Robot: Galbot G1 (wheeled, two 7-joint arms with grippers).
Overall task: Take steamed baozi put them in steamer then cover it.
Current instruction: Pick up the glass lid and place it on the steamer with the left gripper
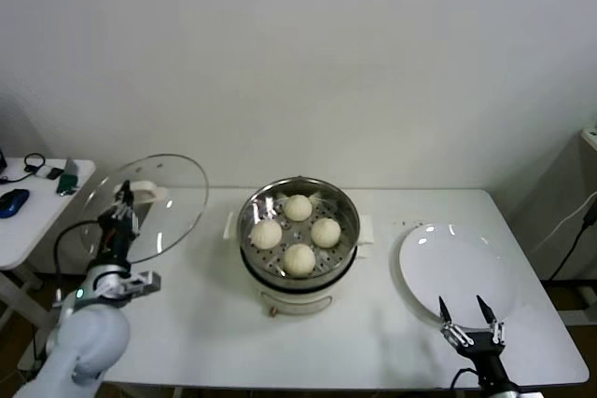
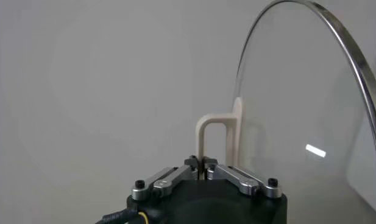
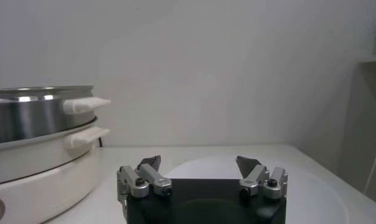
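Observation:
Four cream-white baozi [image 1: 298, 232] lie on the perforated tray inside the shiny steamer [image 1: 347, 230] at the table's middle; it also shows in the right wrist view [image 3: 35, 115]. My left gripper [image 1: 123, 200] is shut on the cream handle [image 2: 213, 137] of the clear glass cover [image 1: 163, 191], holding it tilted above the table's left end, left of the steamer. The wrist view shows the cover's glass and metal rim [image 2: 309, 91]. My right gripper [image 1: 470, 316] is open and empty at the front right, beside the white plate.
A flat white plate [image 1: 457, 263] lies right of the steamer; it also shows in the right wrist view [image 3: 322, 189]. A small side table [image 1: 28, 221] with a blue mouse and cables stands at the far left. The white wall is behind.

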